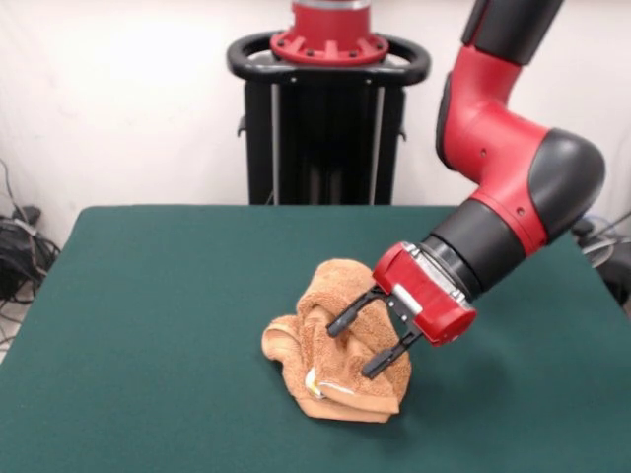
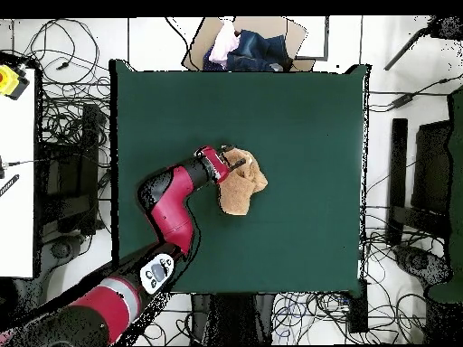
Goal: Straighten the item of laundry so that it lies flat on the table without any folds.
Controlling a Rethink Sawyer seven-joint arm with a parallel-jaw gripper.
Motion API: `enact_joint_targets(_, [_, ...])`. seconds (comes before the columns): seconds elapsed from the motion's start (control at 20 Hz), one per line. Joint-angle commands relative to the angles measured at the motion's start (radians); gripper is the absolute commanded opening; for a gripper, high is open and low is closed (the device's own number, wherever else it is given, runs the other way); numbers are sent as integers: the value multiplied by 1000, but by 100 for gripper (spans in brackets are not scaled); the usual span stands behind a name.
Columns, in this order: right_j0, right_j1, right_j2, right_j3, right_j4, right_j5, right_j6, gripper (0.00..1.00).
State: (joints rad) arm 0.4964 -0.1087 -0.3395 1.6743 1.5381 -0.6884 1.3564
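Observation:
The item of laundry, an orange-tan towel, lies bunched and folded over itself on the green table, with a small white label showing at its front edge. My gripper is tilted in from the right, open, its two black fingers spread against the towel's right side with nothing clamped between them. From above, the laundry sits near the table's middle and the gripper meets its left edge.
A cardboard box with clothes stands beyond the table's far edge in the overhead view. Cables cover the floor on both sides. The black pedestal rises behind the table.

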Motion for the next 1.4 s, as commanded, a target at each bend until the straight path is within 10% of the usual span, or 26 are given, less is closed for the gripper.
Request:
enact_joint_targets(0.05, [-32,27,158,-69,-24,47,-120,100])
enact_joint_targets(0.9, [-125,-2,98,-44,-455,354,89,100])
enact_joint_targets(1.4, [5,-28,-50,25,-352,512,72,100])
